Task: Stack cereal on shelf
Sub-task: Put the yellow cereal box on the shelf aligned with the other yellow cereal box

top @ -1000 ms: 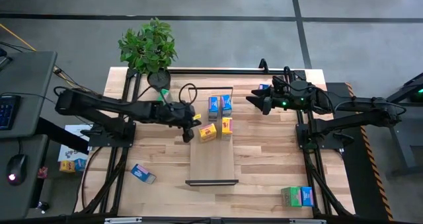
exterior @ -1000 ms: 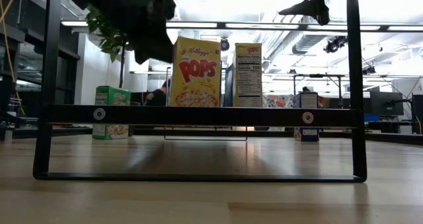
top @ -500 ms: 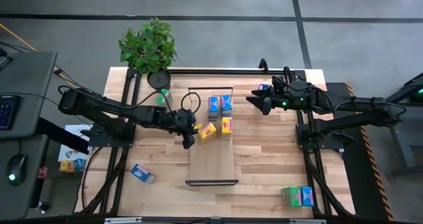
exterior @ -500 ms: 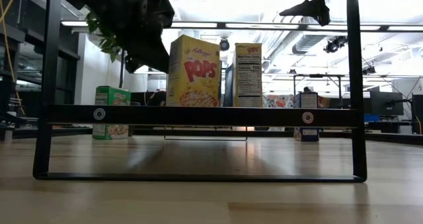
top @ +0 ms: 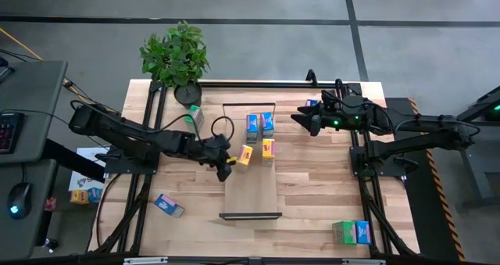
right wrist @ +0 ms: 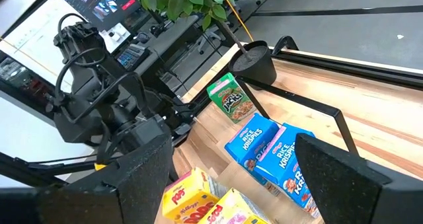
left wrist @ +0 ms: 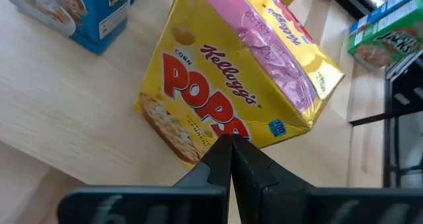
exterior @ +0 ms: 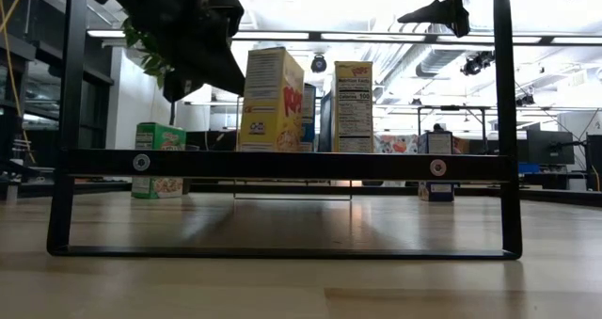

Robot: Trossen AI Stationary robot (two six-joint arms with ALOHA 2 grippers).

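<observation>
From overhead I start at the left side of the table (top: 312,187), where a blue box (top: 168,205) lies flat near the seven o'clock corner, well apart from everything else. A potted plant (top: 176,54) stands at about eleven o'clock, with a green box (top: 195,114) just beside its pot on the table.

My left gripper (top: 223,167) sits at the left edge of the shelf (top: 251,193), roughly at nine o'clock from the shelf's middle. Through its wrist camera I see its fingers (left wrist: 228,159) pressed together into one point, right against the lower edge of the yellow box (left wrist: 238,85). They hold nothing. That yellow box (top: 244,155) stands on the shelf, turned at an angle, so the low view shows mostly its narrow side (exterior: 271,100).

Next to it on the shelf stands a second yellow box (top: 268,149), and toward twelve o'clock from those a pair of blue boxes (top: 259,124) stands side by side.

My right gripper (top: 301,118) hangs above the table at about one o'clock, just right of the shelf. Its wrist camera shows the two fingers (right wrist: 142,168) spread wide apart and empty.

Down at five o'clock a green and a blue box (top: 350,232) stand touching near the table corner.
</observation>
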